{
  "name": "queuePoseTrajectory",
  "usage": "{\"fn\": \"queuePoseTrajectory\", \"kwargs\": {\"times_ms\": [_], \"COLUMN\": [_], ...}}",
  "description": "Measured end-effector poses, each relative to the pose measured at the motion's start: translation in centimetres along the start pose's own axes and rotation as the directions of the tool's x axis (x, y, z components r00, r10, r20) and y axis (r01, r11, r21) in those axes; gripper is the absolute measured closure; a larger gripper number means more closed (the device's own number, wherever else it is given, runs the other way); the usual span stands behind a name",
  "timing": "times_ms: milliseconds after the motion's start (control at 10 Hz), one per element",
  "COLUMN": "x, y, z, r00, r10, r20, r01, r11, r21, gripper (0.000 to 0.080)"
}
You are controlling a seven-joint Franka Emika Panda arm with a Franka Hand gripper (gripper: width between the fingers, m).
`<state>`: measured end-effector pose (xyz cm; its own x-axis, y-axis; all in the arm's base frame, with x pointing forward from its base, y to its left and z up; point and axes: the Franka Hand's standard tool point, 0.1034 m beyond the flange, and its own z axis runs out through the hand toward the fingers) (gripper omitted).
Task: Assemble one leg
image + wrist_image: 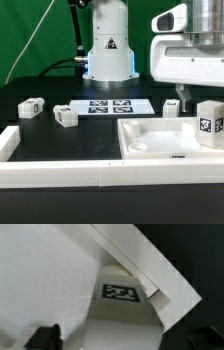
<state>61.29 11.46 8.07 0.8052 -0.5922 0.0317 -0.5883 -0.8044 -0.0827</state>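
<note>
Arm (190,55) is over the far right of the desk (40,135), its lower end hanging above the far right part of the tray (123,138).

Jaws: the exterior view partly shows them below the arm's housing. The wrist view shows two dark fingertips (45,338). They stand well open, and have hold of nothing.

The leg (210,122) stands upright at the tray's right edge, with one tag facing the camera. The wrist view puts a tagged white block, most likely the same leg, right under the camera and hard against an angled white rim. I cannot tell if it is seated in a corner recess or only resting there.

Two spare blocks (30,107) (65,116) lie loose on the left of the desk, well apart from the tray. The marker board (112,106) lies flat between them and the arm.

Judgement: the leg has been brought to the tray, so the fetching looks done. Fixing it in place is not confirmed and appears to be the step in hand.
</note>
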Motion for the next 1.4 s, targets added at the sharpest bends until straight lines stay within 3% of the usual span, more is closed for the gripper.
{"fn": "queuePoseTrajectory", "kwargs": {"times_ms": [300, 600, 1100, 1200, 1400], "x": [-0.11, -0.32, -0.24, -0.23, -0.22], "y": [-0.26, -0.46, -0.35, -0.34, -0.35], "z": [-0.08, -0.07, -0.03, -0.03, -0.04], "r00": [0.954, 0.84, 0.527, 0.528, 0.529], "r10": [-0.301, -0.543, -0.85, -0.849, -0.849], "r20": [-0.001, -0.001, -0.002, -0.002, -0.002], "r01": [0.301, 0.543, 0.85, 0.849, 0.849], "r11": [0.954, 0.84, 0.527, 0.528, 0.529], "r21": [0.002, 0.002, -0.006, -0.006, -0.006], "gripper": [0.0152, 0.0151, 0.0151, 0.0245, 0.0508]}}
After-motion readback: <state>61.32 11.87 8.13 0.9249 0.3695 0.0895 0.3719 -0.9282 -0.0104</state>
